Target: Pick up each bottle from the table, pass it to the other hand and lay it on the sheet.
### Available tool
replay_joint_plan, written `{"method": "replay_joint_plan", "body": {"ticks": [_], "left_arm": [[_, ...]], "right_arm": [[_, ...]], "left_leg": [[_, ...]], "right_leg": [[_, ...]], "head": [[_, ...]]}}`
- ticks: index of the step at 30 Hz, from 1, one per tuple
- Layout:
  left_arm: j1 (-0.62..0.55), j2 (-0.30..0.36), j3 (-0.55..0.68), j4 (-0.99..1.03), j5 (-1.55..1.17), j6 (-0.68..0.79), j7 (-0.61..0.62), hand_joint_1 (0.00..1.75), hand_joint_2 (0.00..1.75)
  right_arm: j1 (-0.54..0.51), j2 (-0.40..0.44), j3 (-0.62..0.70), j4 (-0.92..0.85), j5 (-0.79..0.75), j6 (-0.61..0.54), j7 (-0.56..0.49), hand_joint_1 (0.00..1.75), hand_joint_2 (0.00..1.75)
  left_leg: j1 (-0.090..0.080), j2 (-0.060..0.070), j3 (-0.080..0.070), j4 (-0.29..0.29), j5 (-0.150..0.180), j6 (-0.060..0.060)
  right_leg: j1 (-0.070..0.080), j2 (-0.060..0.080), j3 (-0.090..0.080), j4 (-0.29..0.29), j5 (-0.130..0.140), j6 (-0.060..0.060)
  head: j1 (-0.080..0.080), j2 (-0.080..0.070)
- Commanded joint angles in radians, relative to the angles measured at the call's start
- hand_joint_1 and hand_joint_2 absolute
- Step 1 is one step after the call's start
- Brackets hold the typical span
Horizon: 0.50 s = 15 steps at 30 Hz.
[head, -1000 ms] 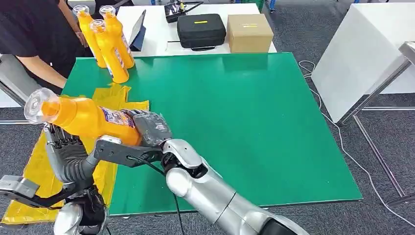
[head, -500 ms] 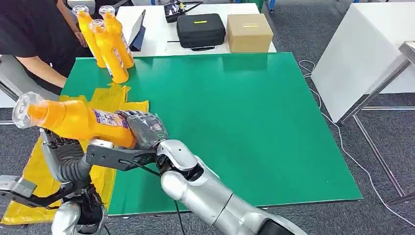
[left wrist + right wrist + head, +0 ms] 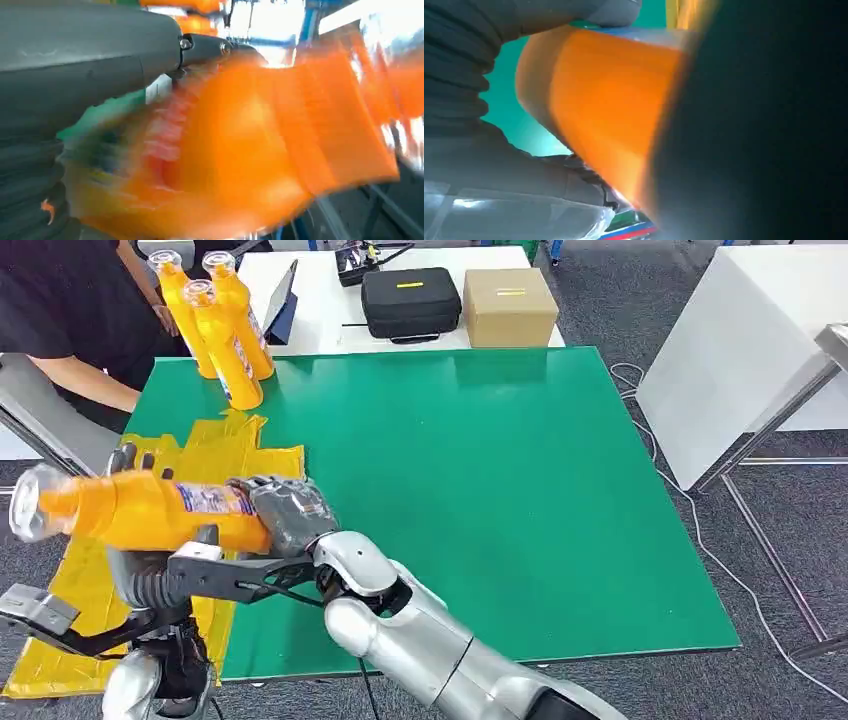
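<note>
An orange bottle (image 3: pixel 150 510) with a clear cap lies level in the air over the table's near left corner, cap pointing left. My right hand (image 3: pixel 290 512) grips its base; up close the bottle (image 3: pixel 609 110) lies against that hand (image 3: pixel 464 100). My left hand (image 3: pixel 150 575) is under the bottle's middle, its fingers (image 3: pixel 127 456) standing up behind it and its thumb on the near side, not closed around it. The left wrist view shows the bottle (image 3: pixel 250 160) blurred beside the thumb (image 3: pixel 90 55). A crumpled yellow sheet (image 3: pixel 230 445) lies below on the green table (image 3: pixel 500 490).
Three more orange bottles (image 3: pixel 225 335) stand at the table's far left corner. A person in black (image 3: pixel 60 310) stands by that corner. A black case (image 3: pixel 410 300) and a cardboard box (image 3: pixel 510 305) sit on the white table behind. Another white table (image 3: pixel 740 350) is at the right.
My right hand has carried the bottle left and lowered its cap end to level. My left hand has come up around the bottle's middle, its fingers now rising behind it.
</note>
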Motion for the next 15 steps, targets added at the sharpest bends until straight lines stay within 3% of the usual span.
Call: {"method": "replay_joint_plan", "body": {"ticks": [1, 12, 13, 15], "left_arm": [[-0.058, 0.030, 0.019, 0.024, 0.013, -0.011, 0.012, 0.00, 1.75], [-0.041, 0.012, 0.055, -0.074, 0.244, -0.208, 0.125, 0.00, 1.75], [-0.038, 0.009, 0.055, -0.082, 0.255, -0.219, 0.128, 1.75, 1.75], [-0.026, -0.002, 0.054, -0.097, 0.286, -0.250, 0.143, 1.75, 1.75]], "right_arm": [[-0.014, -0.029, 0.097, 0.043, 0.003, 0.011, -0.006, 1.75, 1.75], [-0.020, -0.029, 0.191, 0.063, -0.049, 0.040, -0.006, 1.75, 1.75], [-0.020, -0.029, 0.193, 0.062, -0.051, 0.042, -0.006, 1.75, 1.75], [-0.019, -0.029, 0.192, 0.061, -0.052, 0.044, -0.006, 1.75, 1.75]], "left_leg": [[0.001, -0.001, 0.004, -0.001, -0.001, -0.003], [0.001, 0.001, 0.003, -0.001, -0.001, -0.002], [0.001, 0.000, 0.002, -0.001, -0.001, -0.002], [0.002, -0.001, 0.004, 0.000, -0.002, -0.003]], "right_leg": [[0.001, -0.002, 0.005, -0.002, -0.002, 0.000], [0.001, 0.000, 0.003, -0.001, -0.001, 0.000], [0.001, 0.000, 0.003, -0.001, 0.000, 0.000], [0.001, -0.001, 0.005, -0.002, -0.001, 0.000]], "head": [[0.000, 0.000], [0.000, 0.000], [0.000, 0.000], [0.000, 0.000]]}}
